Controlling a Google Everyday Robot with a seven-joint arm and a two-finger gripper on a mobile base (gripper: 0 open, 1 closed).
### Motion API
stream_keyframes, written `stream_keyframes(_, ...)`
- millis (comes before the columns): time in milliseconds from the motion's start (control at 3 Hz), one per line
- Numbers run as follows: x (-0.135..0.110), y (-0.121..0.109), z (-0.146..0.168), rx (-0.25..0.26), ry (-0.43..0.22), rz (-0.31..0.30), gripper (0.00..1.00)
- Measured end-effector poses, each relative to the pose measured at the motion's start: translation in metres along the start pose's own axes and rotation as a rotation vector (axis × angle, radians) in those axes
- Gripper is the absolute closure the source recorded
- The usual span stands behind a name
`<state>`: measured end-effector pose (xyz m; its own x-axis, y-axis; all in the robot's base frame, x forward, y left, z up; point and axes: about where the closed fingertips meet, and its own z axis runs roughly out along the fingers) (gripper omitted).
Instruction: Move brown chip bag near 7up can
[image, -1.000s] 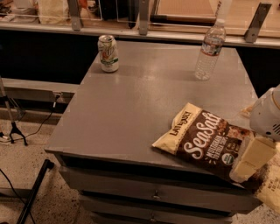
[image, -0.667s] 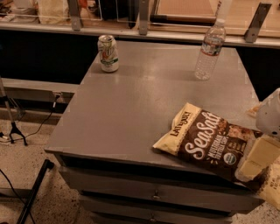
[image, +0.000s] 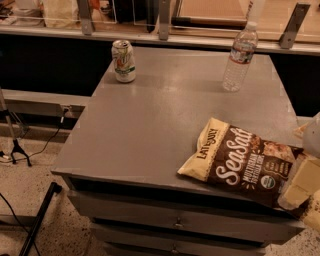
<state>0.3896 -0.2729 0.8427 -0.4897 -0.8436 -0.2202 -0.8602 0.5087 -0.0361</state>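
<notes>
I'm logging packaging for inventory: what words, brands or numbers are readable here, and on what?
"LATE JULY": pale yellow end of the brown chip bag.
"Sea Salt": big white letters on that bag.
Smaller print and round seal on the bag: too small to read.
Logo on the 7up can: cannot be read.
Label on the water bottle: cannot be read.
The pincer, at the bag's right end: no text.

A clear plastic water bottle (image: 240, 57) stands upright, upper right, on a grey cabinet (image: 150, 130) with drawers (image: 170, 220).
</notes>
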Motion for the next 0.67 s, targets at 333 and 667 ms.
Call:
stream_keyframes(333, 0.0012, 0.0000, 0.0003, 0.001, 0.002, 0.003, 0.14)
stream_keyframes(667, 0.0011, 0.0005, 0.0001, 0.002, 0.002, 0.002, 0.37)
